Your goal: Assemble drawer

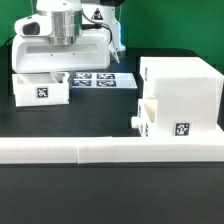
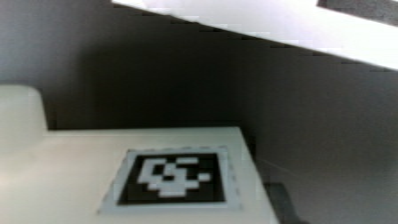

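Farthest toward the desk's (image 1: 105, 118) edge at the exterior view's left, a loose tray (image 1: 40, 90) stands upright with one square tag facing the camera. The gripper (image 1: 62, 66) hangs right behind and above it, near the far edge. Its fingertips are hidden by the tray, so I cannot tell whether the jaws are apart or together.

Just beside the tray, flat on the dark top, lies the marker board (image 1: 98, 80). Along the near edge runs a long low white bar (image 1: 110, 150).

Toward the edge at the exterior view's right stands the drawer housing (image 1: 185, 90), tall and boxy. A second tray (image 1: 152, 115) sits partly pushed into its lower opening, with its knob (image 1: 133, 122) sticking out toward the exterior view's left.

The blurred wrist view shows a tag (image 2: 173, 176) on a flat white face.
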Available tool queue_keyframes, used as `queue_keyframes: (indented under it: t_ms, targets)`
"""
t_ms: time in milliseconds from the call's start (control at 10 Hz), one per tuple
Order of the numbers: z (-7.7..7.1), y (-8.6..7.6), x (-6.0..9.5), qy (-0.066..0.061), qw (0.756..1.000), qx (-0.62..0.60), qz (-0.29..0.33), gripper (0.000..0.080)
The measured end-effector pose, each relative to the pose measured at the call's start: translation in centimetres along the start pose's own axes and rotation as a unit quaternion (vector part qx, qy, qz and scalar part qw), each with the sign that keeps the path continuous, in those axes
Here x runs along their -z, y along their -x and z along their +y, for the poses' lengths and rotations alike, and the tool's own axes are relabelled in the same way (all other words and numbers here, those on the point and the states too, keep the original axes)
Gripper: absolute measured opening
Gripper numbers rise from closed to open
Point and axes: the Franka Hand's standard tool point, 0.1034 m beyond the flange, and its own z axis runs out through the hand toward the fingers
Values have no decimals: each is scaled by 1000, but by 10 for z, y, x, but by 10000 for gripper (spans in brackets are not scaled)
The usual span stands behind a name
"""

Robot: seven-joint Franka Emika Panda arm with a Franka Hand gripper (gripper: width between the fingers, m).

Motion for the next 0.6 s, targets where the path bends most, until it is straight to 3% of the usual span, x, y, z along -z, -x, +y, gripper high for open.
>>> queue_keyframes:
  t_ms: [300, 600]
  targets:
    - [0, -1, 0, 0, 1000, 3, 1, 42]
    - [-13, -28, 15, 1, 998, 63, 8, 42]
